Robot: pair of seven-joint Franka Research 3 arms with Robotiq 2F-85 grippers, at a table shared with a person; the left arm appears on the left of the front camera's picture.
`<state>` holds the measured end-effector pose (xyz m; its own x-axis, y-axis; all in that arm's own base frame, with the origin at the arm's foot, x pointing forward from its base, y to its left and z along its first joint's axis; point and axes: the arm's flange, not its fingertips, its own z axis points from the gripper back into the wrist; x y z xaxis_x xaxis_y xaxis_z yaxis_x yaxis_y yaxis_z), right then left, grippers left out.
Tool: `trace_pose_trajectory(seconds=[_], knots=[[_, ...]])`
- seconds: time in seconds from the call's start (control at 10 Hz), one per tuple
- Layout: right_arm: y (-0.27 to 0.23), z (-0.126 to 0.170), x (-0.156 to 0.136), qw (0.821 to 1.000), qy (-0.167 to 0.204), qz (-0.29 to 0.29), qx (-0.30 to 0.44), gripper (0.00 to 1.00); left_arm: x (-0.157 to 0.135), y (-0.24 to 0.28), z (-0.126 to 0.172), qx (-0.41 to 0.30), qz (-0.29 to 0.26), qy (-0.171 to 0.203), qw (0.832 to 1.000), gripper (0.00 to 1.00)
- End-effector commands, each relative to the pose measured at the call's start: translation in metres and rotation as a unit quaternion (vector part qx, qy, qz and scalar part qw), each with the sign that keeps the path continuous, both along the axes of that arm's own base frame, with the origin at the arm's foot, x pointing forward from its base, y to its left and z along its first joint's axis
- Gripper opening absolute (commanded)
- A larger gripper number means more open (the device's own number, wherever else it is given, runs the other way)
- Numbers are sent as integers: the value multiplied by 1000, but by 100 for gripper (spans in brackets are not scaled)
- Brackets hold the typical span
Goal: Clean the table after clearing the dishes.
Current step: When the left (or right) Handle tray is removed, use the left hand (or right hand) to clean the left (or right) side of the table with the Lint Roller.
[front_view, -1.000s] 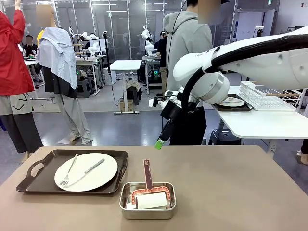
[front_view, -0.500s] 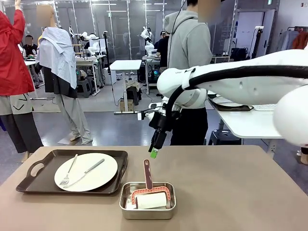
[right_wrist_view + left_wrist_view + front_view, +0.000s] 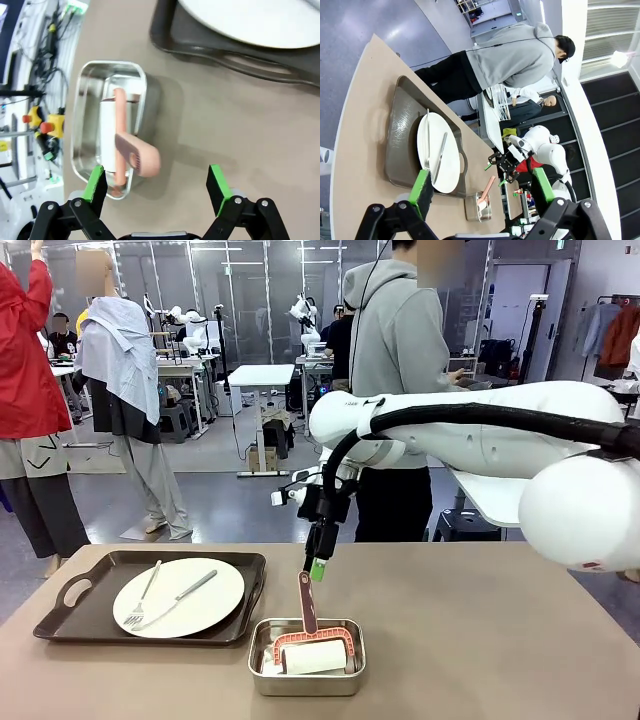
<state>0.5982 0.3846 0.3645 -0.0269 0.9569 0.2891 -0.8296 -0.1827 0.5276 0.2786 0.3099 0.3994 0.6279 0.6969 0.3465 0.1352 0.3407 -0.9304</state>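
**Right wrist view: jaws spread over the roller handle, one plate not yet cleared**

The table (image 3: 480, 640) carries one plate (image 3: 178, 597), with a fork (image 3: 143, 598) and a knife (image 3: 185, 595) on it. It rests on a dark tray (image 3: 247, 585) just to the robot's left of the steel pan (image 3: 305, 683). The clearing therefore looks unfinished.

In the pan lies a lint roller (image 3: 313, 655), its white roll along the pan's floor. Its pink handle (image 3: 307, 602) slants up out of the pan toward the table's far edge.

The right gripper (image 3: 318, 568) hangs directly above that handle's top end, empty and with its jaws wide apart. The next move probably turns on this relation. The handle sits straight below the gripper, and its long axis runs across the line between the jaws, so a short descent and a squeeze should catch it.

The left gripper (image 3: 482, 189), also empty and spread wide, looks on from well away from the pan, so the right arm is the nearer one.

The front view gives the handle's height and slant, but only one pad of the right gripper is clear there. The right wrist view shows the handle's broad end (image 3: 137, 152) between both pads, off toward one of them, with the pan rim (image 3: 85, 100) beneath.

The left wrist view takes in the whole tray and a person (image 3: 400, 340) in a grey hoodie standing beyond the pan at the far side.
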Motion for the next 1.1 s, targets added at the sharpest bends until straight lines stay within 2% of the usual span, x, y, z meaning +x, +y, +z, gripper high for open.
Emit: trace_pose_trajectory(seconds=[0.0, 0.4, 0.7, 0.9, 1.0], knots=[[21, 3, 13, 999, 30, 10, -43, 100, -3, 2, 0, -5, -1, -6, 1000, 100], [52, -14, 2, 994, 56, 33, -87, 100, -3, 2, 0, -5, -1, -6, 1000, 100], [59, -17, 0, 989, 79, 43, -115, 100, -3, 2, 0, -5, -1, -6, 1000, 100], [63, -19, -2, 986, 89, 53, -129, 91, -3, 2, 0, -5, -1, -6, 1000, 100], [64, -18, -2, 986, 90, 55, -129, 83, -3, 2, 0, -5, -1, -6, 1000, 100]])
